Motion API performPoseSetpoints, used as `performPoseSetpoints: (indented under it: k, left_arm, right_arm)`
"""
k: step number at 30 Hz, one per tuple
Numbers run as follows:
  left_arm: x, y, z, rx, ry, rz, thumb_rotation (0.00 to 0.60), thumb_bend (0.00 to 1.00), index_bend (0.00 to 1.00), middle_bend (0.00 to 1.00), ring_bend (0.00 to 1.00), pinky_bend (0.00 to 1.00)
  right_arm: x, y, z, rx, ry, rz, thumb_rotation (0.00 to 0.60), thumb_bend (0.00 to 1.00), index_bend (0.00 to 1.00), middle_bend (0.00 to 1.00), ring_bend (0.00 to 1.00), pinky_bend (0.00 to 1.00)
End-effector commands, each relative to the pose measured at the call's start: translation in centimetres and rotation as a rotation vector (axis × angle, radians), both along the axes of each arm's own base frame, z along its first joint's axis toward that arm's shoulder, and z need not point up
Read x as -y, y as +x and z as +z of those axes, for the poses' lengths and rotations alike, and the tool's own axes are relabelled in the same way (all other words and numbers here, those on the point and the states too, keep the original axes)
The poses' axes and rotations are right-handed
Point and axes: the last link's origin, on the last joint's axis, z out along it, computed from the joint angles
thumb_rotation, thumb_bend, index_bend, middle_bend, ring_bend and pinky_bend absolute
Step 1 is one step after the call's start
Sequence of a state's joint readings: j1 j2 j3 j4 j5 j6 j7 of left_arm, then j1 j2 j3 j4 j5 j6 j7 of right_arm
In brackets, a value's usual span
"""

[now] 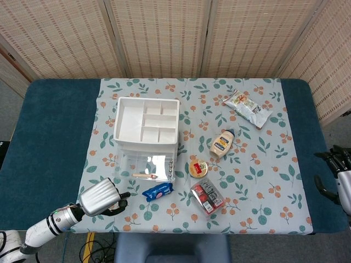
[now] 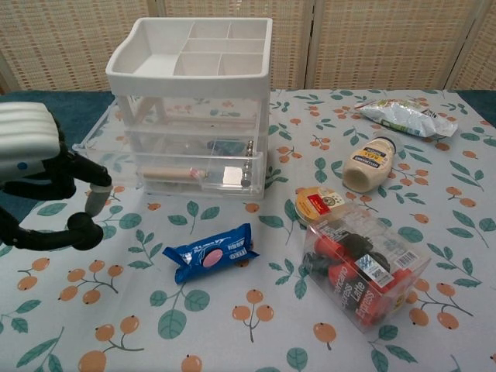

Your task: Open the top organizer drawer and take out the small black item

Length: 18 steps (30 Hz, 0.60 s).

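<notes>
The left hand (image 2: 43, 182), fingers apart and holding nothing, should be brought level to the drawer (image 2: 198, 138) of the organizer (image 2: 194, 74), where a small dark item (image 2: 225, 146) is faintly seen.

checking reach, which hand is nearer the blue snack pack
Left. The left hand hovers just left of the blue snack pack, while the right hand sits off the table's far right edge.
</notes>
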<state>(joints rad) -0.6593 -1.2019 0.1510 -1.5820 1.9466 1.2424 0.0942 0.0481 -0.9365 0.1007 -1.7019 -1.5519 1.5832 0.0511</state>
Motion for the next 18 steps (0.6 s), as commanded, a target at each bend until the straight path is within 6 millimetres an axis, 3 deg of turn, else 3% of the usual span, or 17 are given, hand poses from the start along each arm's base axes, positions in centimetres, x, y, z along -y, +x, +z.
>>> performPoseSetpoints:
  k: [1, 18]
  left_arm:
    - [0.5, -1.1, -1.8, -0.021, -0.037, 0.017, 0.600, 0.34, 0.55, 1.00, 1.00, 1.00]
    - [-1.5, -3.7, -6.5, -0.063, -0.022, 0.079, 0.600, 0.34, 0.55, 1.00, 1.00, 1.00]
  right_arm:
    - [-0.1, -0.1, 0.0, -0.002, -0.001, -0.004, 0.600, 0.43, 0.23, 0.30, 0.15, 0.24]
    - [-0.3, -0.1, 0.0, -0.005, -0.002, -0.009, 0.600, 0.43, 0.23, 0.30, 0.15, 0.24]
